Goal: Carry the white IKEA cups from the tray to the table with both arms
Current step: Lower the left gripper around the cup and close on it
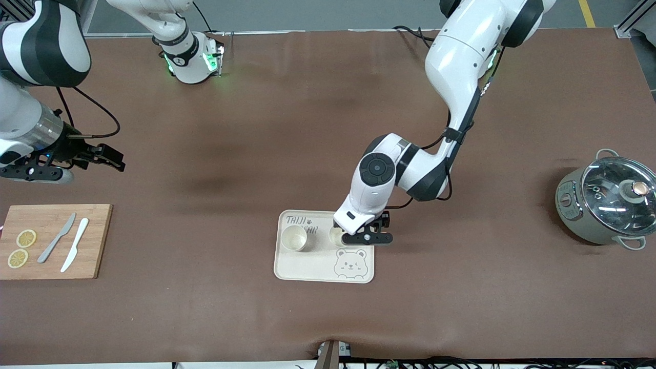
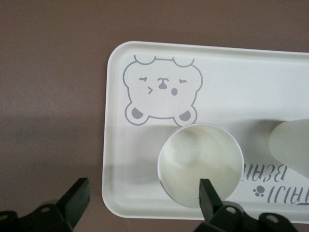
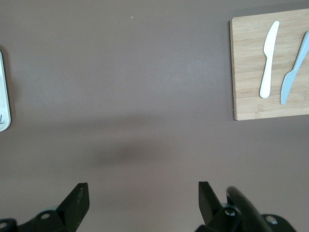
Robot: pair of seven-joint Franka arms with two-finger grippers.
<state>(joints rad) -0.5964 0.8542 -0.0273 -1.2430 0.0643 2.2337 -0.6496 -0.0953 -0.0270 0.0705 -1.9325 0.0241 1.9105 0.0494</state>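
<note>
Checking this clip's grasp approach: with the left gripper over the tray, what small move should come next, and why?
Probably shift the left gripper sideways to centre it on the cup, then lower. Its fingers are open, but one fingertip sits over the cup's mouth and the other over bare table beside the tray, so the cup is not yet straddled. The right gripper waits open over the table near the cutting board.

Even, bright overhead light; soft shadows on the table (image 1: pixel 256 154) (darkest under the arms); pot lid (image 1: pixel 617 187) glares.
</note>
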